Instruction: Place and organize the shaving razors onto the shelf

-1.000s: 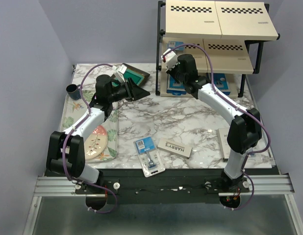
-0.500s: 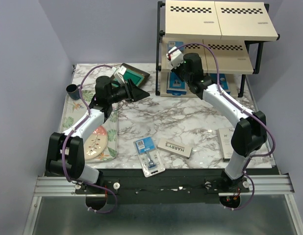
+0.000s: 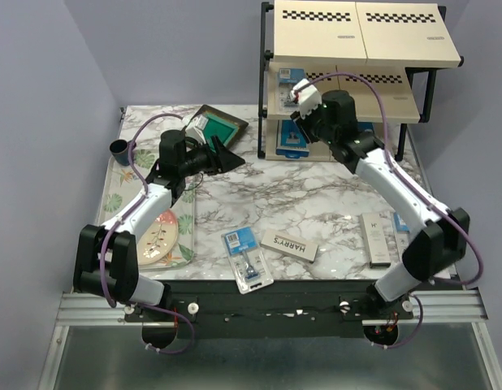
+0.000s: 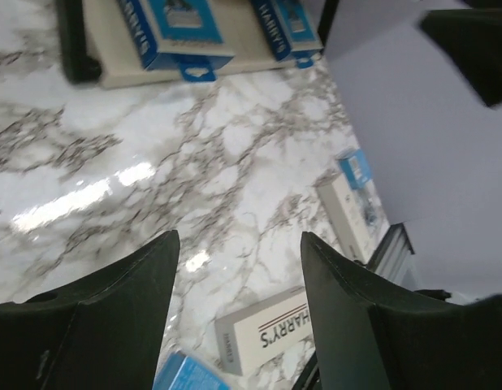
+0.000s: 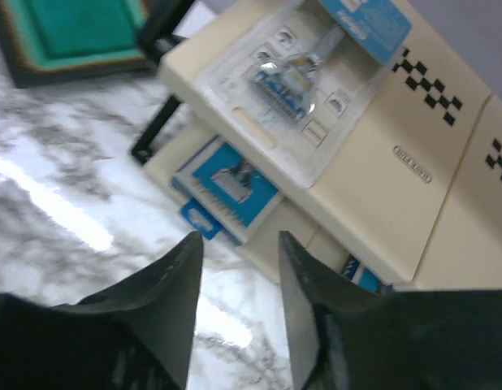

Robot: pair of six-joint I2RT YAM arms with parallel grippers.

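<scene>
Lying flat on shelf (image 5: 381, 187) beyond right tool (image 5: 239, 237): blister pack (image 5: 292, 89)

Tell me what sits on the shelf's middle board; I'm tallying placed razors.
One clear blister pack lies on the middle board, near its left end. The top board hides its rear from above.

One high downward view from behind, two close oblique wrist views, the shelf (image 3: 357, 32) common to all three.

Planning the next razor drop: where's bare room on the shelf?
Top board is bare. Middle board is free right of the blister pack at its left end. Bottom board has a bare gap between its two dark-blue boxes.
</scene>
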